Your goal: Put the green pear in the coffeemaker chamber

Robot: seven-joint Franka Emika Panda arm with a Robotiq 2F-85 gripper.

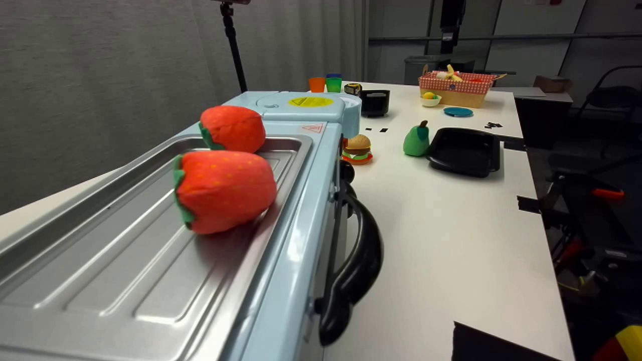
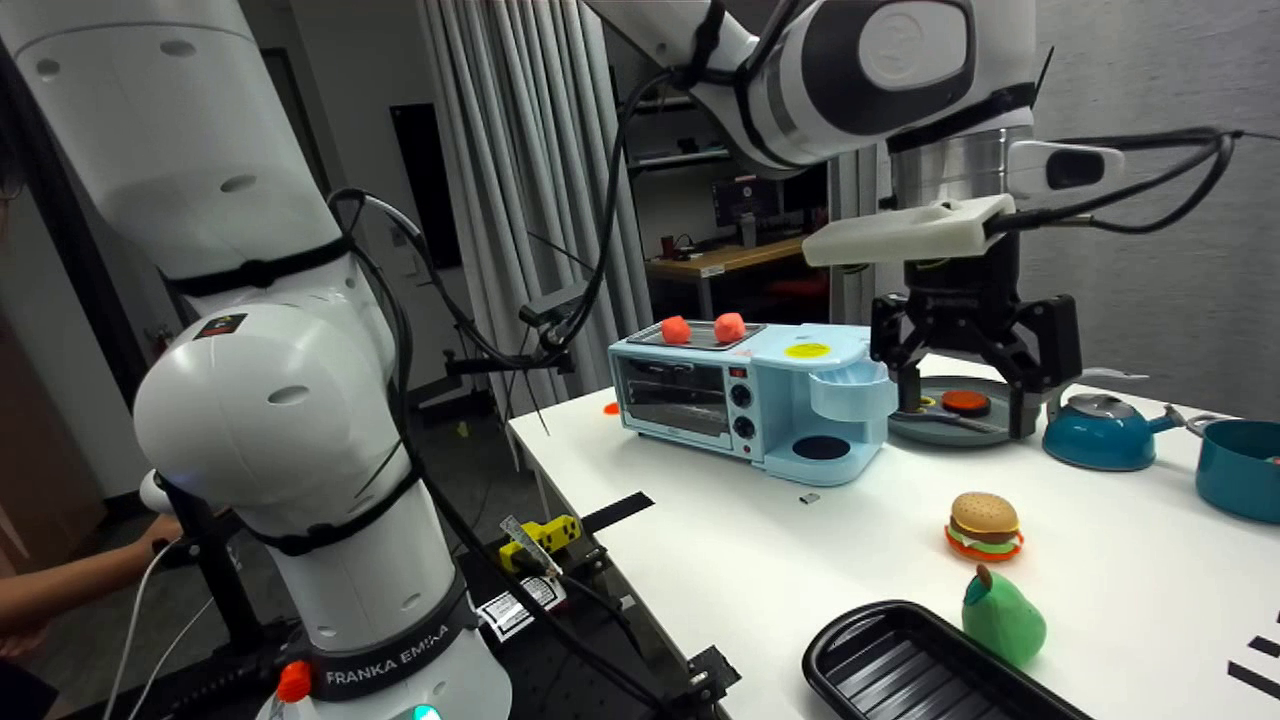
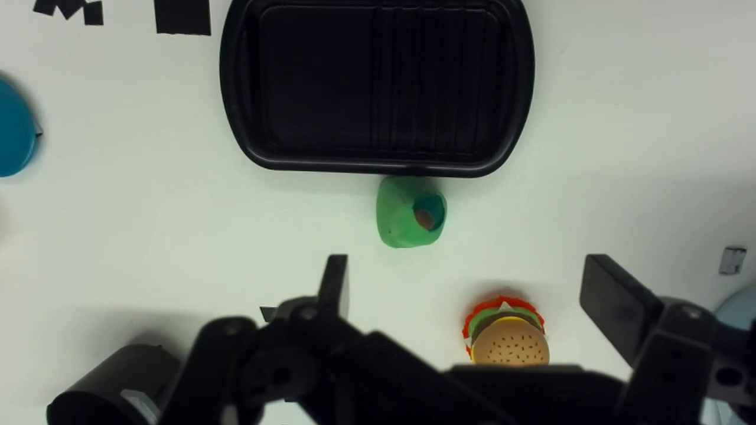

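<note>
"Starting with an exterior view, I find the green pear [image 1: 416,142] just beside the black tray [image 1: 465,152], stem up, leaning slightly, well apart from the coffeemaker chamber [image 1: 301,114]."

"And from the wrist?"

"It lies ahead of my gripper [image 3: 469,277], on the tray side; sideways it falls between the fingers [image 3: 336,286]. I'd shift trayward before lowering."

"Holding anything?"

"Nothing. In an exterior view I see it pointing straight down, fingers wide apart."

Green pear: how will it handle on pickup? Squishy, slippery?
The green pear looks matte and felt-like, so probably soft and not slippery. Its broad lower end should resist rolling, though a nudge might tip it. The tapered top may give less hold than the body.
</note>
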